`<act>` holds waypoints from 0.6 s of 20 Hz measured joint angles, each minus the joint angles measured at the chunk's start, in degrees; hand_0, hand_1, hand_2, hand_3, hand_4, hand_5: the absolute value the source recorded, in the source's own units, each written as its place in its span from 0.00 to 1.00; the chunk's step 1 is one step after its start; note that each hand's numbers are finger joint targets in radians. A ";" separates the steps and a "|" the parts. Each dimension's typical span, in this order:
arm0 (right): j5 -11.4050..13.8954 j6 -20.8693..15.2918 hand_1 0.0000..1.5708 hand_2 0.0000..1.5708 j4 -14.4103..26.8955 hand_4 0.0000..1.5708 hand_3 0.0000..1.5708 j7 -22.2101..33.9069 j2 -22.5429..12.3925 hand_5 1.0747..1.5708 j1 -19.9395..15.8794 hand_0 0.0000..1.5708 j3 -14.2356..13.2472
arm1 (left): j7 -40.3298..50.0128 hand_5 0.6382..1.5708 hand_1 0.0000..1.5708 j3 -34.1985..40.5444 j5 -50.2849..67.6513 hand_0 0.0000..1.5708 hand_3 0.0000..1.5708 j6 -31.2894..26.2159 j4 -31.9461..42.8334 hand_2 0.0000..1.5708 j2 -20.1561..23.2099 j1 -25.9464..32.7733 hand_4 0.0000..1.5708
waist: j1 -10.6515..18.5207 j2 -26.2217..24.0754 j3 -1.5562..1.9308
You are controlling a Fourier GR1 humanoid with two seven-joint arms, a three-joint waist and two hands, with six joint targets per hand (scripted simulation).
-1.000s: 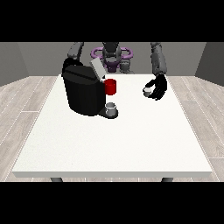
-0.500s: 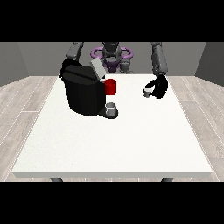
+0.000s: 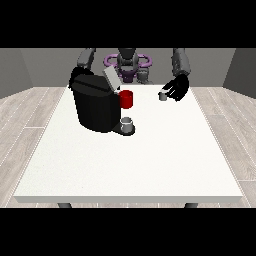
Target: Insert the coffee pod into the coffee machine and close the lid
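Pod (image 3: pixel 162 96), far right of table (image 3: pixel 150 165): probably light, rigid; hand at view's right (image 3: pixel 177 88) curled round its sides

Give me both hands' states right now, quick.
Hand at the view's right: fingers curled beside the small grey coffee pod; whether it grips it cannot be told.
Hand at the view's left: behind the coffee machine, hidden.

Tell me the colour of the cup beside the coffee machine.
Grey. The cup stands at the black coffee machine, best seen in the front view.
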 measured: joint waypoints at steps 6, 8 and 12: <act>-0.13 0.38 0.00 0.00 2.40 0.32 0.00 -0.84 -0.34 1.00 -0.52 0.00 -0.17 | 2.02 1.00 0.81 0.12 0.58 0.81 0.82 -5.93 -3.18 0.85 0.63 -4.99 0.35 | 0.06 -1.28 0.00; -0.24 0.54 0.00 0.00 3.36 0.26 0.00 -1.82 -0.51 1.00 -1.14 0.00 -0.43 | 2.59 1.00 0.80 0.43 0.75 0.80 0.82 -7.27 -4.25 0.85 0.85 -6.71 0.34 | -0.04 -0.87 0.01; -0.22 1.24 0.00 0.00 2.42 0.32 0.00 -2.59 -0.36 1.00 -2.88 0.00 1.05 | 4.15 1.00 0.80 2.42 1.06 0.80 0.82 -7.84 -3.83 0.85 2.29 -10.96 0.34 | -2.48 1.63 0.00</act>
